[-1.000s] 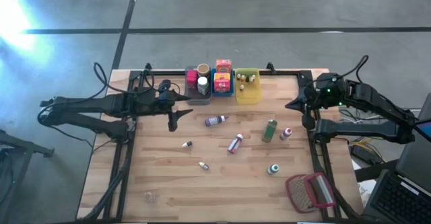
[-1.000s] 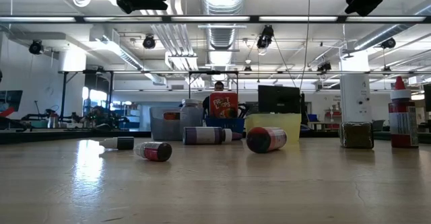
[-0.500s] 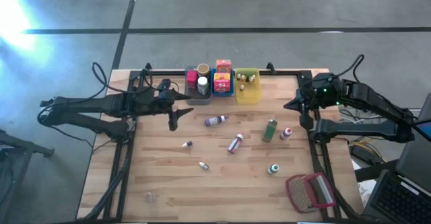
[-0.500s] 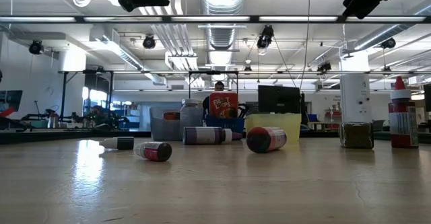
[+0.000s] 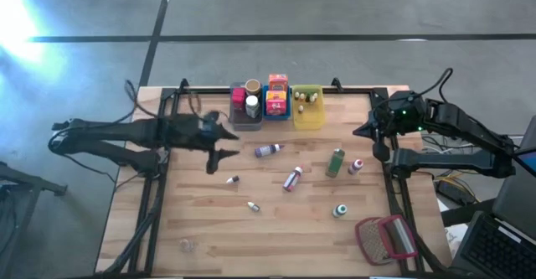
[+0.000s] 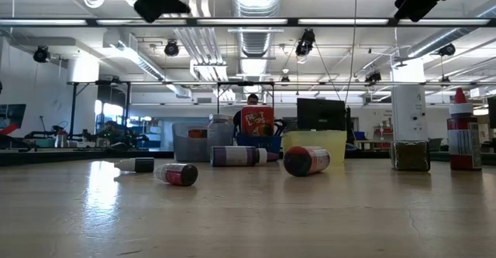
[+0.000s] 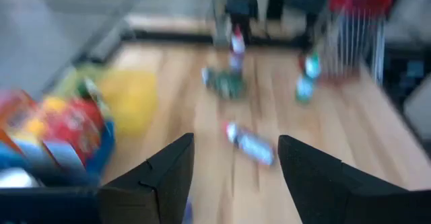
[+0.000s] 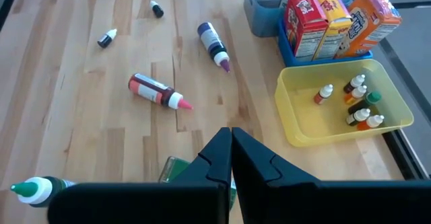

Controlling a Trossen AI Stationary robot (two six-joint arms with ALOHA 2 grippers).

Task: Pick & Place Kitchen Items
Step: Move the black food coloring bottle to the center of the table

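Wooden planks make up the table (image 5: 193, 220), seen from above. Low in the frame, right of centre, lies a bottle with a green cap (image 5: 339, 210); two tiny dark bottles with white caps lie left of centre. Mid-frame are a red bottle (image 5: 292, 178), a green bottle (image 5: 336, 162) and a purple bottle (image 5: 268, 151). The left gripper (image 5: 215, 153), jaws parted and holding nothing, hangs at centre left; the right gripper (image 5: 362, 131), jaws pressed together and empty, waits at centre right. Farthest, along the table's upper edge, stand a grey bin (image 5: 237, 120), a blue bin (image 5: 277, 114) with orange boxes (image 5: 277, 83) and a yellow bin (image 5: 308, 118). No label print is readable.
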